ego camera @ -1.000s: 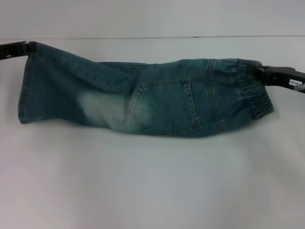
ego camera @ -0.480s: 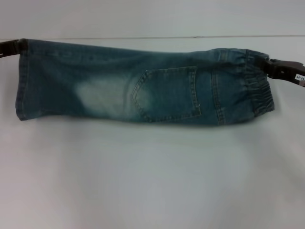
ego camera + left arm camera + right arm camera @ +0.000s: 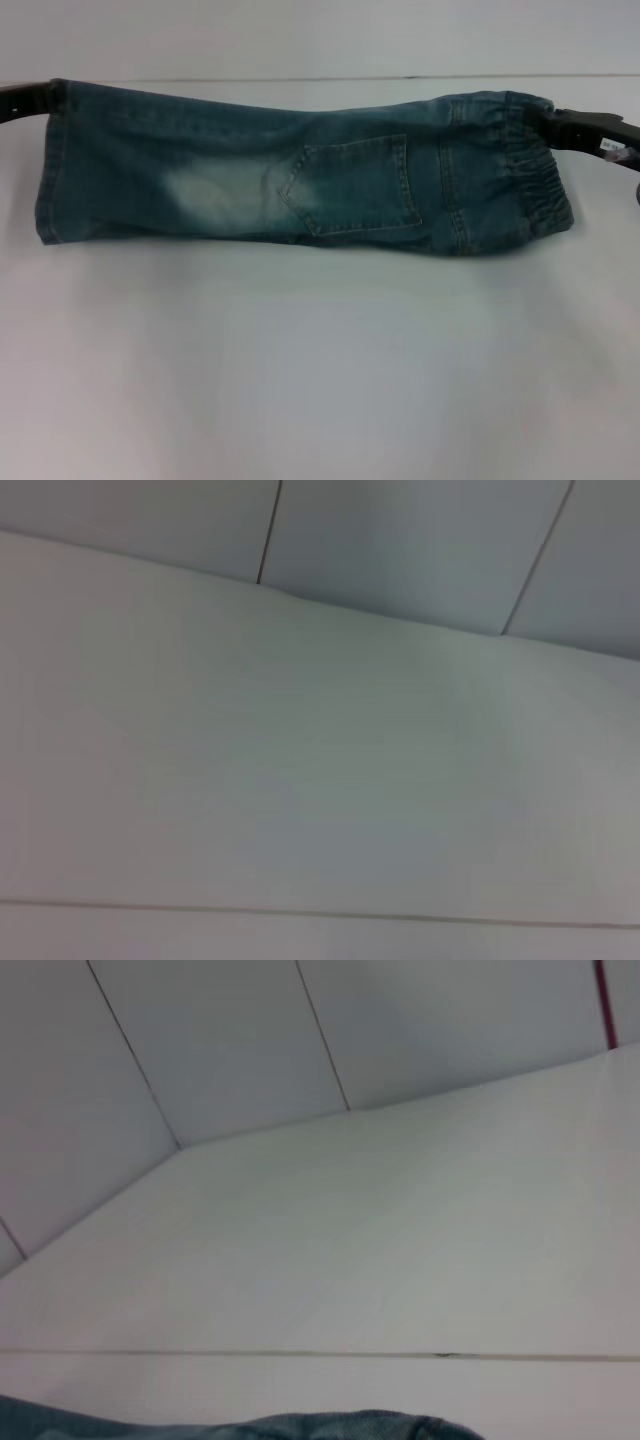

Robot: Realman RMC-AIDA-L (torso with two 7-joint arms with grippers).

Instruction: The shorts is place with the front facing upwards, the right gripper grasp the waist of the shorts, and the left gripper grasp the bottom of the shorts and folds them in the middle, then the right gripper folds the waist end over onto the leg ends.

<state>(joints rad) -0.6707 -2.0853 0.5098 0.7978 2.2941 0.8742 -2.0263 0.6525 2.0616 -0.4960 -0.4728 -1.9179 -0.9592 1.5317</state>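
Stretching between your tools, the shorts (image 3: 300,170) ran lengthwise across the counter (image 3: 320,380). Your left tool (image 3: 25,98) apparently gripped the leg ends (image 3: 48,165); your right tool (image 3: 580,128) pinched the waist.

The shorts (image 3: 300,165) are blue-green denim with one pale faded patch at centre-left of the frame, light stitching outlining a pocket, lying across a plain white table (image 3: 320,370), with a black tool at either upper edge.
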